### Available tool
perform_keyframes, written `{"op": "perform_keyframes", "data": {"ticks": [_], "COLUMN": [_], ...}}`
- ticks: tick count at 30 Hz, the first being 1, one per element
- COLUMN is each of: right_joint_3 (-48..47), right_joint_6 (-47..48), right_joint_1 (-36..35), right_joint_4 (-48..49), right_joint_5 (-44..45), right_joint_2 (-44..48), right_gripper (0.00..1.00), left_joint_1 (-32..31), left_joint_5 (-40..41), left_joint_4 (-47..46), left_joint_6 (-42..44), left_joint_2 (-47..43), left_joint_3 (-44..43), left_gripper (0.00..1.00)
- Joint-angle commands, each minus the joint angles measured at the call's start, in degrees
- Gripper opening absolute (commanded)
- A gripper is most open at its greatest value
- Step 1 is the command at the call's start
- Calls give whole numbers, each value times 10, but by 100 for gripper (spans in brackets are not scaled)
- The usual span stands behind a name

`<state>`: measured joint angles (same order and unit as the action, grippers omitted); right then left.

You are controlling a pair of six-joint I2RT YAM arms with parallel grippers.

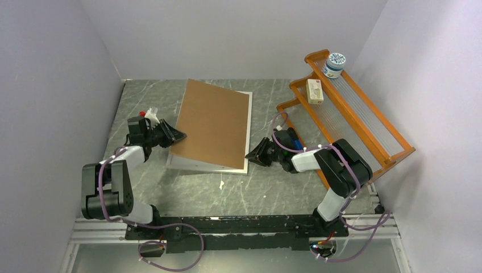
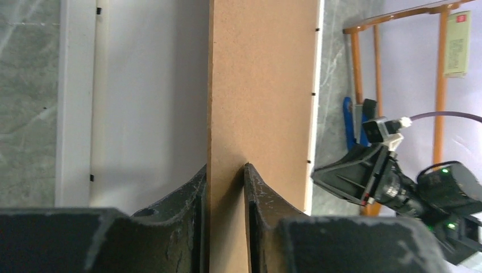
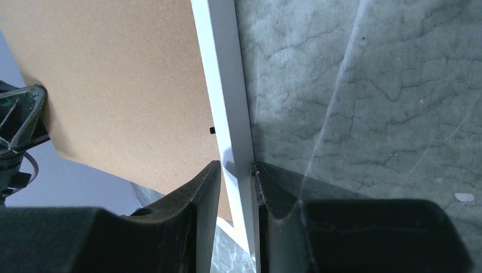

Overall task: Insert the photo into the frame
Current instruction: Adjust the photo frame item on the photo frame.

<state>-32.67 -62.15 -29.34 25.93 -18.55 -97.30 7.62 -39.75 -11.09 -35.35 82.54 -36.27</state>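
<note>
The frame [image 1: 187, 164] lies flat on the desk [image 1: 256, 187], its long axis running away from the arm bases, and the white sheet inside is probably the photo [image 2: 153, 102], face down. The right gripper [image 3: 236, 168] clamps the frame's right rim. Over its left rim, the left gripper [image 2: 225, 168] narrowly straddles the board's [image 1: 213, 122] raised edge; I cannot tell whether it pinches.

a brown backing board [image 1: 213, 122] was seen tilted over the frame [image 1: 204, 166], its left edge met by the left gripper [image 1: 181, 136]. the frame's near right corner was met by the right gripper [image 1: 250, 157]. an orange rack [image 1: 364, 114] was placed rightward.
</note>
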Motion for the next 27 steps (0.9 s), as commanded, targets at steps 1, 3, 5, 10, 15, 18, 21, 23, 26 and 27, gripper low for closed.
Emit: {"op": "perform_keyframes", "data": {"ticks": [1, 3, 5, 10, 15, 18, 21, 23, 26, 27], "right_joint_3": [-6, -6, -6, -4, -1, -2, -5, -5, -9, -10], "right_joint_6": [15, 17, 18, 19, 26, 36, 47, 52, 57, 59], "right_joint_1": [-7, -8, -7, -7, -7, -8, -7, -7, -9, -10], "right_joint_4": [-30, -33, -34, -31, -33, -43, -57, -64, -72, -75], "right_joint_5": [10, 11, 11, 9, 10, 11, 16, 19, 19, 19], "right_joint_2": [-13, -12, -10, -13, -12, -6, 1, 6, 9, 9], "right_gripper": [31, 31, 31, 31, 32, 35, 38, 40, 42, 44], "left_joint_1": [-34, -51, -69, -108, -130, -137, -148, -160, -172, -176], "left_joint_5": [52, 78, 113, 186, 246, 261, 277, 291, 310, 314], "left_joint_4": [-5, 2, 12, 16, 12, -2, 24, 38, 54, 62], "left_joint_6": [52, 68, 86, 124, 154, 157, 161, 165, 167, 167], "left_joint_2": [14, 15, 13, 3, 10, 20, 30, 33, 38, 42], "left_joint_3": [2, 2, 4, 14, 17, 21, 1, -9, -18, -23], "left_gripper": [28, 30, 31, 33, 33, 33, 34, 35, 37, 37]}}
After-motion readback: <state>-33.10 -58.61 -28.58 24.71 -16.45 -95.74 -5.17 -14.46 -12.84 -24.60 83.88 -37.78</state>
